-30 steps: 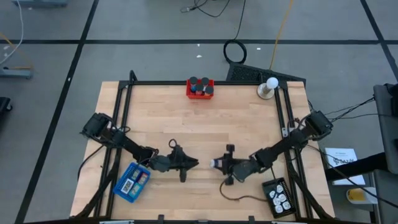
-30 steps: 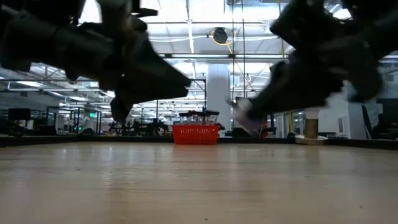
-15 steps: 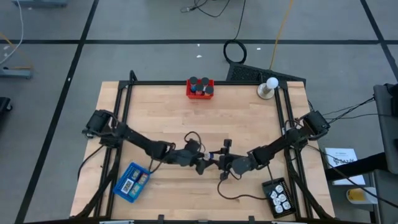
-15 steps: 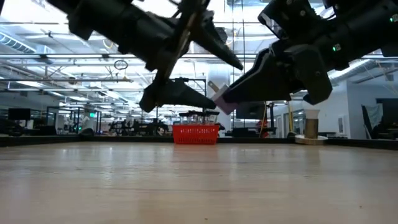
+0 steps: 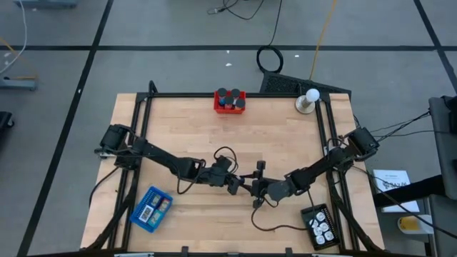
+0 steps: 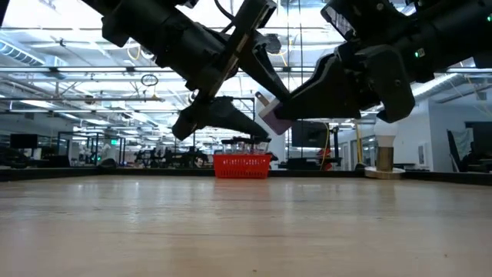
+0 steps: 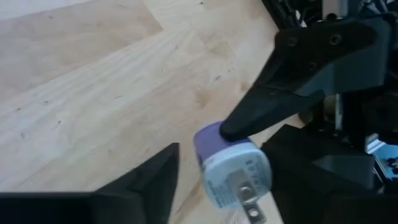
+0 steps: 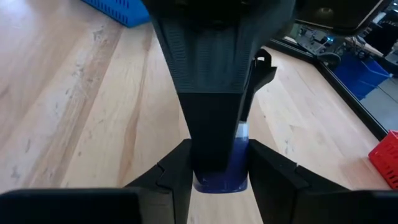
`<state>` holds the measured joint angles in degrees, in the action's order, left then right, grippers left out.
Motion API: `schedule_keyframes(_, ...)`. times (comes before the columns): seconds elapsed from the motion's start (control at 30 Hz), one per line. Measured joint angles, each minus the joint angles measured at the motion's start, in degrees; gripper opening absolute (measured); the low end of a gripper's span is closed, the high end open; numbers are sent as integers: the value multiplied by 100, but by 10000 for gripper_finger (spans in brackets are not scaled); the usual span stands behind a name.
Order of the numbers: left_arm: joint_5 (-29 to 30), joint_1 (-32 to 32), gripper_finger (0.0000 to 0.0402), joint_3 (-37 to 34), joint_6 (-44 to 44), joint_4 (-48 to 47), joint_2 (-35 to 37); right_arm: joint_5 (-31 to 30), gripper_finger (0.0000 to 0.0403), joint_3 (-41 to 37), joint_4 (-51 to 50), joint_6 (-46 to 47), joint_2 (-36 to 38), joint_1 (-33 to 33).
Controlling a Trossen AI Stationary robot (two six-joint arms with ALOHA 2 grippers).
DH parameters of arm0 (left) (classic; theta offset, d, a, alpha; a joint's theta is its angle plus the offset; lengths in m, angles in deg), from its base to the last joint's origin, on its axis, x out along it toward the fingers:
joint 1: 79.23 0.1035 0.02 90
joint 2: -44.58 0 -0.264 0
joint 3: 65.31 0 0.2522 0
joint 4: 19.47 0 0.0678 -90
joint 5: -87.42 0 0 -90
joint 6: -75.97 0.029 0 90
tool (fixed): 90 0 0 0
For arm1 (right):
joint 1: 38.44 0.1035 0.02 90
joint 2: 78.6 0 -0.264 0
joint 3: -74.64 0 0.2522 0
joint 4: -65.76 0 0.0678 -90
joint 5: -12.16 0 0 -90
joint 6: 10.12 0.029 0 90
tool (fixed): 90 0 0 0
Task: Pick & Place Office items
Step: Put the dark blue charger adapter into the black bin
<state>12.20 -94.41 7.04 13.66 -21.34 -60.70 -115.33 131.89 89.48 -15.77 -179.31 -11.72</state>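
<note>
Left wrist view alone: metal prongs on the purple charger [image 7: 231, 172].

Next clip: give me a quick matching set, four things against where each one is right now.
Things:
1. red tray
2. blue tray
3. black tray
4. purple item

Places:
A. table's near right corner
B. in the right gripper, above the table's middle
C. middle of the far edge
D. near left, beside the left arm

Pairs: 1-C, 2-D, 3-A, 4-B

left gripper [image 5: 237, 185] meets right gripper [image 5: 251, 188] above table [image 5: 178, 121] centre.
</note>
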Motion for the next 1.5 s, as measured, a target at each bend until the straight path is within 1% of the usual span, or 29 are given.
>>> schedule_keyframes(0.13, 0, -7, 167, 2, 111, 65, 0, 37, 125, 1, 1, -15, 0, -2)
schedule_keyframes(0.2, -16, -7, 147, 2, 193, 59, 0, 107, 126, 2, -11, -40, 0, 1)
schedule_keyframes(0.27, -46, 7, 147, 2, 331, 59, 0, 60, 134, 2, -11, -99, 0, 50)
schedule_keyframes(0.33, -195, 37, 147, 2, 473, 61, 0, -84, 151, 2, -62, -129, 0, 136)
schedule_keyframes(0.4, -236, 72, 147, -4, 583, -108, 40, -434, 177, 2, -185, -97, 19, 253)
schedule_keyframes(0.47, -234, 111, 147, -7, 666, -236, 114, -854, 206, 2, -517, -70, 173, 391)
schedule_keyframes(0.53, -227, 151, 147, -7, 763, -497, 250, -1170, 230, 7, -949, 147, 394, 487)
schedule_keyframes(0.6, -324, 194, 147, -7, 905, -599, 310, -1175, 247, 4, -1746, 518, 707, 567)
schedule_keyframes(0.7, -599, 276, 147, 29, 1037, -688, 301, -1179, 251, 2, -2840, 1311, 1190, 613)
schedule_keyframes(0.8, -635, 367, 147, 357, 1219, -1025, 121, -1193, 227, -4, -3722, 1954, 1603, 608)
schedule_keyframes(0.87, -631, 432, 147, 652, 1428, -1470, -64, -1202, 199, -41, -3890, 2121, 1795, 609)
schedule_keyframes(1.0, -642, 522, 147, 1482, 2109, -2317, -488, -1198, 130, -262, -3822, 2137, 2069, 696)
schedule_keyframes(1.07, -743, 558, 147, 1895, 2417, -2564, -744, -1209, 95, -386, -3842, 2159, 2183, 766)
schedule_keyframes(1.17, -885, 614, 147, 2346, 2750, -3060, -1133, -1192, 47, -548, -3651, 2162, 2274, 849)
schedule_keyframes(1.23, -953, 627, 147, 2612, 2925, -3222, -1342, -1199, 19, -658, -3534, 2121, 2346, 899)
schedule_keyframes(1.3, -966, 634, 147, 2799, 3068, -3435, -1511, -1190, 5, -681, -3453, 2103, 2378, 909)
schedule_keyframes(1.5, -1033, 649, 147, 2960, 3210, -3667, -1751, -1194, 14, -704, -3344, 1950, 2422, 940)
